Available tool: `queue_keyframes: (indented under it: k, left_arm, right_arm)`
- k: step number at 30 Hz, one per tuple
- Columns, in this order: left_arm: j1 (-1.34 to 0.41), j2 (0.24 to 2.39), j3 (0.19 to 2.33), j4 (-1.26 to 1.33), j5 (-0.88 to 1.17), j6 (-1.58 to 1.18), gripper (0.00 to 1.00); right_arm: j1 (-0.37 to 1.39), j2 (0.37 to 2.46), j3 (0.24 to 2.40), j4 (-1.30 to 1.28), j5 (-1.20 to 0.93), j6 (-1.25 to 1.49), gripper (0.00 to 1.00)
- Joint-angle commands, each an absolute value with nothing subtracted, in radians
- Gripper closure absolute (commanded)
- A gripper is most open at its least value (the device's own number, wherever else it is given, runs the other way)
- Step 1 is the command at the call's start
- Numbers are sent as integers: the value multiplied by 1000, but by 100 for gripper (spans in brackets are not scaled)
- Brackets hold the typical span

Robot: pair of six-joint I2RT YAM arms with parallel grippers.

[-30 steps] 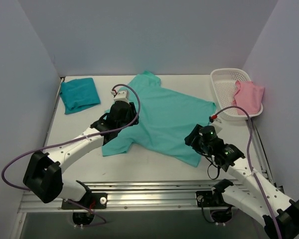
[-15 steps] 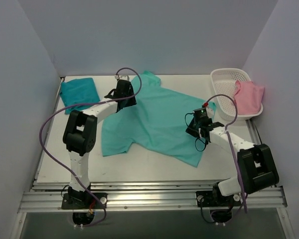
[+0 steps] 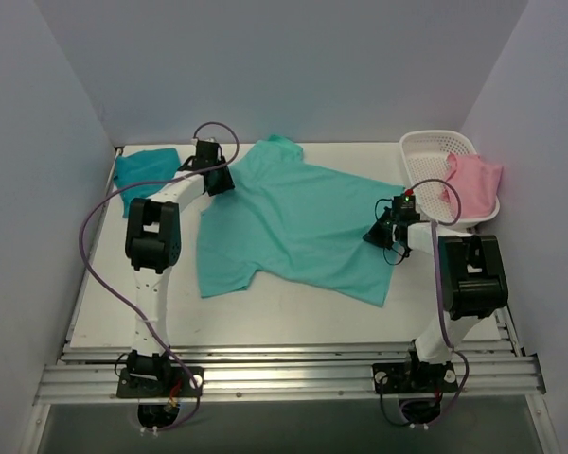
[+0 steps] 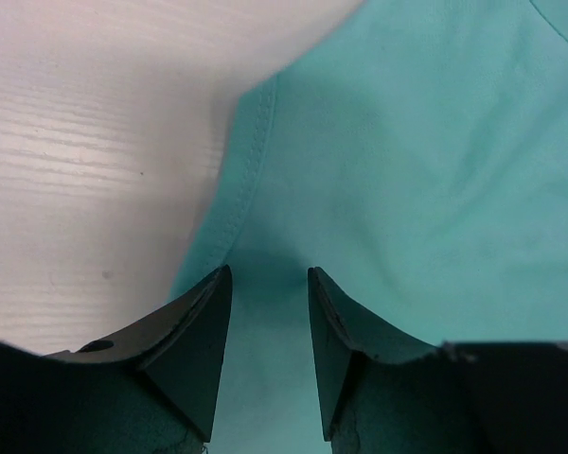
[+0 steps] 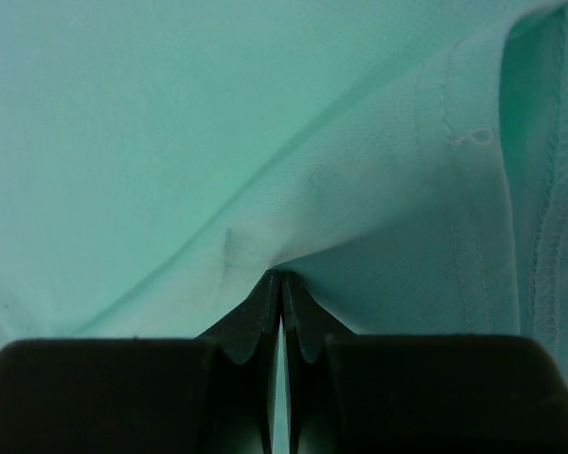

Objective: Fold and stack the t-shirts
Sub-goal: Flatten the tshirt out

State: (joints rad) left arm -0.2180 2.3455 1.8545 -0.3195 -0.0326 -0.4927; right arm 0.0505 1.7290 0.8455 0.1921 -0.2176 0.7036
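Two arms reach far up the table (image 3: 293, 322) now, where a second ago both sat a little lower in the overhead view. The left gripper (image 3: 214, 179) has swung to the upper left, onto the sleeve edge of the mint shirt (image 3: 293, 227). Its wrist view shows the jaws standing apart, straddling the stitched hem, with pale wood-grain board to the left (nothing pinched there that I can see). The right gripper (image 5: 281, 276) has snapped from wide to tight together, and the cloth puckers into creases running straight to its tips. That's a pinch on the shirt's body near the bottom hem, right of centre in the overhead view. So one spot is taken and the other is being lined up; I judge the folding itself not yet begun.

The mint shirt lies open across the middle of the table: thin, matte, soft knit, with rows of stitching at the hems. The teal shirt (image 3: 142, 168), a compact folded square, waits at the upper left, partly behind the left arm. At the upper right sits a white perforated basket (image 3: 426, 151) with a pink cloth (image 3: 473, 182) draped over its rim.
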Motion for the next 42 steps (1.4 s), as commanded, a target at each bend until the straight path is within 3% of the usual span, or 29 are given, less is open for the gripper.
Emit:
queue_keyframes:
  k: [1,7,15,21,25,27,28,29,31,32,37,42]
  left_arm:
    - [-207,2399,1914,-406,26,-485,52]
    - [-199,2402,1895,-469,-6,-525,52]
    - [-189,2227,1569,-327,-61,-630,50]
    - [-213,2154,1546,-278,-60,-647,50]
    - [-222,2108,1664,-256,-57,-589,48]
    - [-216,2097,1721,-304,-54,-572,48]
    - [-216,2073,1738,-313,-49,-566,48]
    - [-215,2056,1753,-313,-49,-560,47]
    - [-212,1992,1750,-298,-51,-555,46]
    - [-212,1970,1747,-298,-51,-549,46]
    - [-225,1771,1626,-302,-37,-561,45]
    - [-304,1605,1302,-244,-60,-604,44]
  right_arm:
    - [5,1769,827,166,-264,693,100]
    - [-118,1798,845,167,-310,709,100]
    - [-141,1930,1027,140,-281,744,100]
    - [-127,1994,1181,91,-253,744,100]
    - [-71,1956,1264,22,-215,729,99]
    - [-32,1902,1287,-29,-177,723,81]
    - [-19,1888,1319,-49,-161,716,66]
    - [-6,1853,1334,-89,-141,701,37]
    - [41,1821,1367,-127,-91,684,24]
    - [52,1786,1383,-155,-80,674,20]
    - [95,1640,1289,-169,-38,660,20]
    - [104,1435,996,-124,-49,638,26]
